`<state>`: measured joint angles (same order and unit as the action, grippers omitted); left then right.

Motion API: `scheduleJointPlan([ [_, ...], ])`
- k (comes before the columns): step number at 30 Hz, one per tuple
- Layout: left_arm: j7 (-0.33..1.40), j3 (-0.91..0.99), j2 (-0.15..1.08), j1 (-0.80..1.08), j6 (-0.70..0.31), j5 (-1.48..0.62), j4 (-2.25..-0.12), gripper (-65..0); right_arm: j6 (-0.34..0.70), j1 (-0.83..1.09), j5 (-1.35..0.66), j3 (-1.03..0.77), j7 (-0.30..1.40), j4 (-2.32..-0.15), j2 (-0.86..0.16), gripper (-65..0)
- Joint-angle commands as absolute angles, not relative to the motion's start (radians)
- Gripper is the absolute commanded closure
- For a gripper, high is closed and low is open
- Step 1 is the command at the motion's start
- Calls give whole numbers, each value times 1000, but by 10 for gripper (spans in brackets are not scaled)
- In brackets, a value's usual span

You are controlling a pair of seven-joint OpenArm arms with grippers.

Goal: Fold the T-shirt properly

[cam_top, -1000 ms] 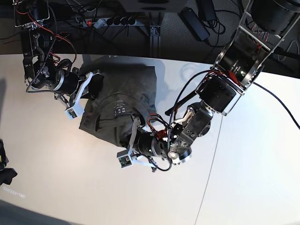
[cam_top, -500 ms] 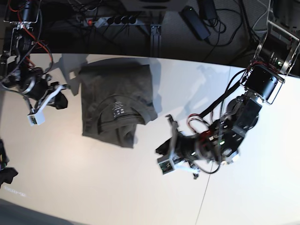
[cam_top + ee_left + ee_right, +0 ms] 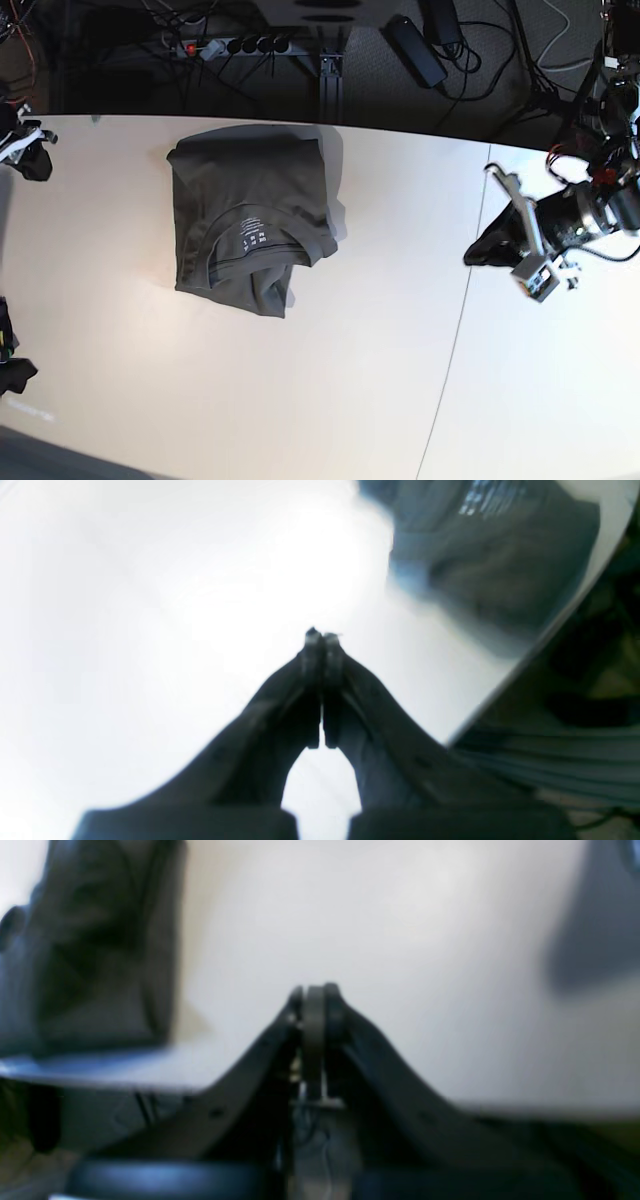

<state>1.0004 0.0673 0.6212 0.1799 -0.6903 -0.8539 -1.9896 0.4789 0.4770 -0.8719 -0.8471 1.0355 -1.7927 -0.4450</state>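
Note:
The dark olive-grey T-shirt [image 3: 250,215] lies folded in a compact rectangle on the white table [image 3: 300,400], collar and white label facing up. My left gripper [image 3: 484,250] is shut and empty, over the table's right part, well clear of the shirt. In the left wrist view the left gripper [image 3: 320,636] has its jaws pressed together, and the shirt [image 3: 495,565] is blurred at the upper right. My right gripper [image 3: 33,158] sits at the table's far left edge. In the right wrist view the right gripper [image 3: 312,990] is shut on nothing, with the shirt [image 3: 95,955] at the left.
A small bunched black object [image 3: 10,368] lies at the table's left edge. A seam [image 3: 452,350] runs down the table right of the middle. Behind the far edge are a power strip [image 3: 235,45], cables and a metal post [image 3: 328,75].
Both arms have let go of the shirt and pulled away, the left arm to the right side, the right arm to the far left. The shirt now lies folded and still.

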Motion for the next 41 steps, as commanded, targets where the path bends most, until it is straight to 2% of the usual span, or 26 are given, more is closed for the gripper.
scheduleJointPlan([
  [1,989,112,643,214,-698,-878,-2003,0,536,514,-897,-875,1029,-1807,-464,0],
  [9,1034,345,665,604,-698,-1013,-2001,0,535,739,-905,-902,1033,-1804,-437,0],
  [13,1021,332,662,754,-698,-1008,-1959,0,535,815,-873,-902,1048,-1792,-393,0],
  [16,1020,268,662,780,-698,-981,-1856,0,535,859,-842,-902,1052,-1758,-346,0],
  [19,882,165,662,776,-698,-874,-1676,0,535,878,-796,-902,1055,-1681,-284,0],
  [23,461,-7,625,708,-698,-616,-1364,0,527,870,-730,-895,1023,-1465,-238,0],
  [25,335,-94,569,622,-698,-436,-1202,0,527,849,-694,-887,945,-1320,-241,0],
  [28,318,-216,467,480,-698,-297,-945,0,519,756,-598,-877,881,-1074,-259,0],
  [29,317,-252,435,437,-668,-281,-857,0,519,713,-566,-871,872,-990,-269,0],
  [32,317,-331,334,309,-447,-267,-598,0,508,580,-492,-811,858,-750,-308,0],
  [34,310,-357,270,223,-356,-264,-457,0,504,488,-485,-752,830,-624,-327,0],
  [37,323,-361,188,110,-340,-242,-334,0,503,360,-480,-663,809,-516,-329,0],
  [41,329,-361,124,33,-324,-204,-307,0,485,242,-477,-566,811,-490,-297,0],
])
